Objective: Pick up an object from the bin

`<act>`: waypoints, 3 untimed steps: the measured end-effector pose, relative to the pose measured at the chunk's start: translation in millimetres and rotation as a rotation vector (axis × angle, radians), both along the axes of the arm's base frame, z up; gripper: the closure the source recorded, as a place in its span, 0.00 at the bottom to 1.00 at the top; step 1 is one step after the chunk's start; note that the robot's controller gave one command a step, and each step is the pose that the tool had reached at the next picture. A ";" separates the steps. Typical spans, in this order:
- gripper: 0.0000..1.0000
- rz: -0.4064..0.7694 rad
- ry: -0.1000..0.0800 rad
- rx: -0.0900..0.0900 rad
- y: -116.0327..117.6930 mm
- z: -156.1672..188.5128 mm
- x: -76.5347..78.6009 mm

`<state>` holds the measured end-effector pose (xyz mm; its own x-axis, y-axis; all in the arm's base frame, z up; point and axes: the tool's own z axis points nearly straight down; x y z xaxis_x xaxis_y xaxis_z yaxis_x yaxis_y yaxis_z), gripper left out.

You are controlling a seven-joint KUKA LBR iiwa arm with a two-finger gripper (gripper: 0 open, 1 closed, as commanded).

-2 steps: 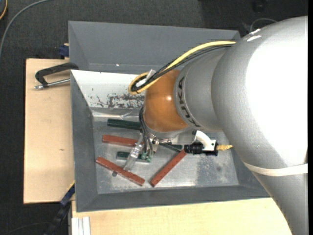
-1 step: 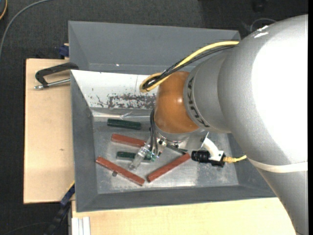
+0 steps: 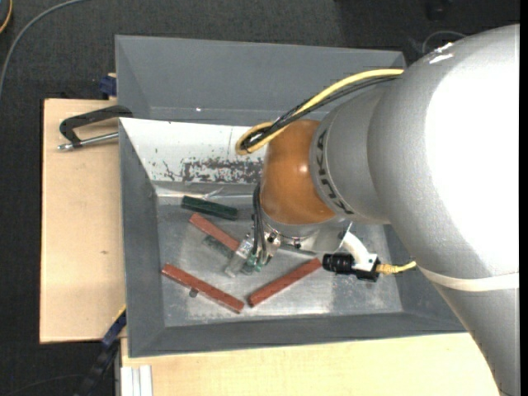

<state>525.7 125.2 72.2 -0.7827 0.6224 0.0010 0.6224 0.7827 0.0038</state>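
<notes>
Nearest the lens: my grey arm (image 3: 445,163), entering from the right, with the orange cover (image 3: 293,176) at the wrist. Below it, my claw (image 3: 250,256) is at the floor of the bin (image 3: 247,81), near its middle. Claw state: I cannot tell from this angle whether it is released or clenched.

Nearest item: short bar (image 3: 213,231), red-brown, lying flat and slantwise. The claw is at its lower right end, possibly touching it, though the wrist shadows the spot. Also on the floor: long bar (image 3: 202,288) toward the front left, right bar (image 3: 285,282) just beside the claw, green piece (image 3: 209,207) behind.

Handling estimate, short bar: stiff, thin, light, probably smooth-faced. It lies flat on metal, so I judge it may skid under a closing grip. Recommended hold: across the narrow width, near mid-length, to prevent tipping.
</notes>
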 end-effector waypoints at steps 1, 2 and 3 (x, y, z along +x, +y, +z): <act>1.00 0.002 -0.002 -0.001 1.4 10.2 0.9; 1.00 0.005 -0.005 -0.001 2.6 54.6 2.5; 1.00 0.007 -0.003 -0.002 3.5 96.8 3.8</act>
